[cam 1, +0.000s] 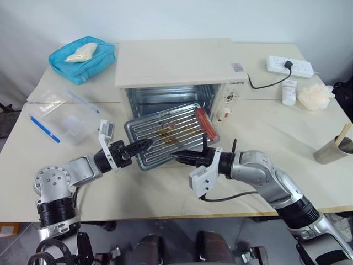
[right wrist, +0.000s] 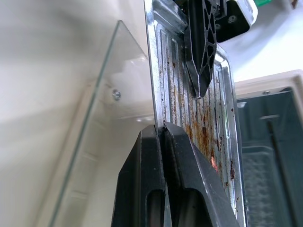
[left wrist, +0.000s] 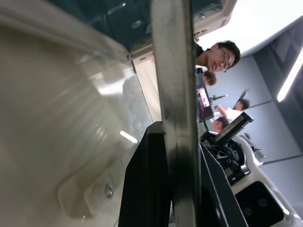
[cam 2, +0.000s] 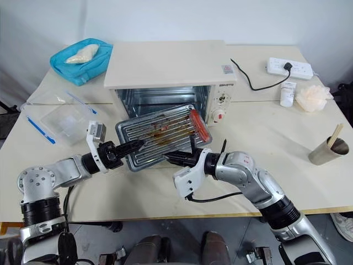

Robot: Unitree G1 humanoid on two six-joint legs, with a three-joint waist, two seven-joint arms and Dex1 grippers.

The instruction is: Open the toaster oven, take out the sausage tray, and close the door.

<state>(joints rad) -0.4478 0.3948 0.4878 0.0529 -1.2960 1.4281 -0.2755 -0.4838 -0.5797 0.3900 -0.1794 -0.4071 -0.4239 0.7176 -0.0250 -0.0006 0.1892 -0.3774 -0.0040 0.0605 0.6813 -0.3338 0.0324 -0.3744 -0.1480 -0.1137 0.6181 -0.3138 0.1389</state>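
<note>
While tray hangs: both grippers clamp the sausage tray (cam 1: 165,134) rim
left gripper (cam 1: 144,144): clamped
right gripper (cam 1: 179,158): clamped
risk: tilt rolls sausage (cam 1: 204,122) off

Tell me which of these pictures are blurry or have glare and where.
Left wrist view: the sausage tray edge and left hand are out of focus, with glare at top right. Right wrist view: near fingers soft, tray ridges sharper. Left eye view: evenly lit, soft shadows under the tray, toaster oven sharp.

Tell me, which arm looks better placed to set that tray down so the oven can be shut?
Probably the left. Both grippers, left and right, pinch the sausage tray, held above the table, but the left side has bare table just below it.
</note>
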